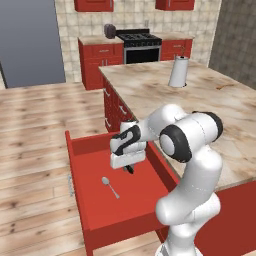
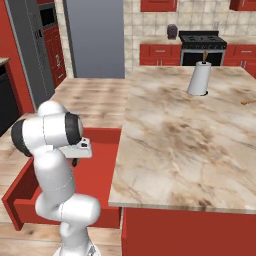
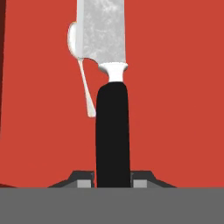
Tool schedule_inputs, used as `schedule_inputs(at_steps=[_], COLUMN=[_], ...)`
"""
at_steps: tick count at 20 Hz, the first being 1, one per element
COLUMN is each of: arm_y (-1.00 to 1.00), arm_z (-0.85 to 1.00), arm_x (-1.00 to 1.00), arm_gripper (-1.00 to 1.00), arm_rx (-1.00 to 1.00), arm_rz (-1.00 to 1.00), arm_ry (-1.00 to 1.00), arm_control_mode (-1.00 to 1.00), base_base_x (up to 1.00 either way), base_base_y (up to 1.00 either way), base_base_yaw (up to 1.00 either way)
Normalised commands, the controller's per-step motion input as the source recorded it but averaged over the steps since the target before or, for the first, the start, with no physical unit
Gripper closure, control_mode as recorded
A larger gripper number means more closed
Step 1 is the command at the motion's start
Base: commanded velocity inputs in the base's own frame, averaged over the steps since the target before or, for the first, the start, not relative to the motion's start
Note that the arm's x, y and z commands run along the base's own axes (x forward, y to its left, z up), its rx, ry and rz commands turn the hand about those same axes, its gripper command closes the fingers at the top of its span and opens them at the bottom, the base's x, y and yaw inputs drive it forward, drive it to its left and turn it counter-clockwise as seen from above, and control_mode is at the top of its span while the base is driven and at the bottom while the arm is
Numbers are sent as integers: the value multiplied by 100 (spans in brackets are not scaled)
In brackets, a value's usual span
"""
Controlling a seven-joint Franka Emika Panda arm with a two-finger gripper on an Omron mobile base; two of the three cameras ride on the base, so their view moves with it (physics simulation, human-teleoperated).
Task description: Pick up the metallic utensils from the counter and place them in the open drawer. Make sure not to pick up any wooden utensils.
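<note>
Knife (image 3: 112, 109), black-handled, is clamped in my gripper (image 3: 113, 179) above the open drawer (image 1: 80, 150). Metal spoon (image 1: 110, 187) already lies on the drawer floor; I judge only the knife's release remains.

Gripper (image 3: 113, 183) downward, clamped, arm folded.

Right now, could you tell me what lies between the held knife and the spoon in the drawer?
Nothing but bare red drawer floor. In the hand view the knife, gripped by its handle, hangs over the spoon.
</note>
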Motion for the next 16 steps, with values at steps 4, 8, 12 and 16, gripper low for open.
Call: schedule_inputs(at_steps=[4, 8, 12, 16], arm_y=[0, 0, 0, 1], arm_z=[-72, -78, -55, -22], arm_x=[12, 24, 26, 51], arm_gripper=[100, 100, 100, 100], arm_rx=[-2, -3, -4, -6], arm_rz=[-2, -7, -8, -6], arm_ry=[1, 5, 6, 10], arm_control_mode=[-100, -100, -100, -100], base_base_x=[0, 0, 0, 0], base_base_y=[0, 0, 0, 0], base_base_yaw=[0, 0, 0, 0])
